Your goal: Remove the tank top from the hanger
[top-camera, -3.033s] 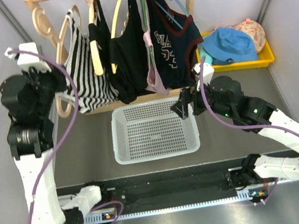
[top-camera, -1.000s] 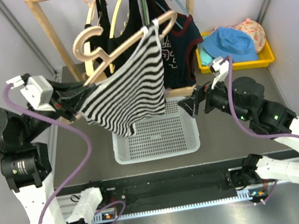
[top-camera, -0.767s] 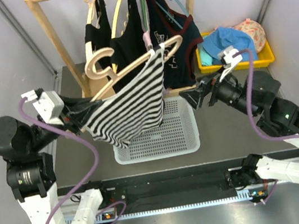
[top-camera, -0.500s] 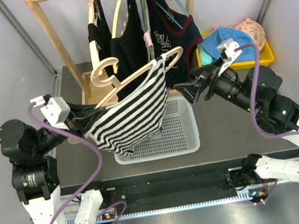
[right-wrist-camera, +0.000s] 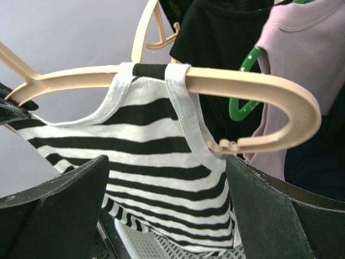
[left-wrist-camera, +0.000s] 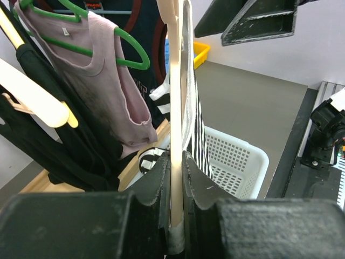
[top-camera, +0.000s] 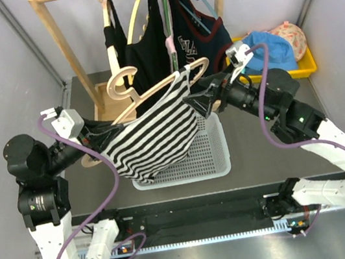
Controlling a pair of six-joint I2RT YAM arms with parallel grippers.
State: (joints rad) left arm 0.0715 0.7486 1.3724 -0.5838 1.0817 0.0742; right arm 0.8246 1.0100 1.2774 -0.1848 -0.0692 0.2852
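The left tool (left-wrist-camera: pixel 177 168) is clamping one end of the wooden hanger (right-wrist-camera: pixel 242 89), holding it tilted in the air over the white basket (top-camera: pixel 217 156) at the tabletop's middle. The striped tank top (right-wrist-camera: pixel 151 145) is hanging from it by both straps. The right tool (right-wrist-camera: pixel 167 194) is gaping wide just under the hanger's other, curved end

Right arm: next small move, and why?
Probably ease the right gripper forward and shut it on the white strap of the tank top: it is open with that strap straight ahead, and the left gripper clamps the hanger at its other end.
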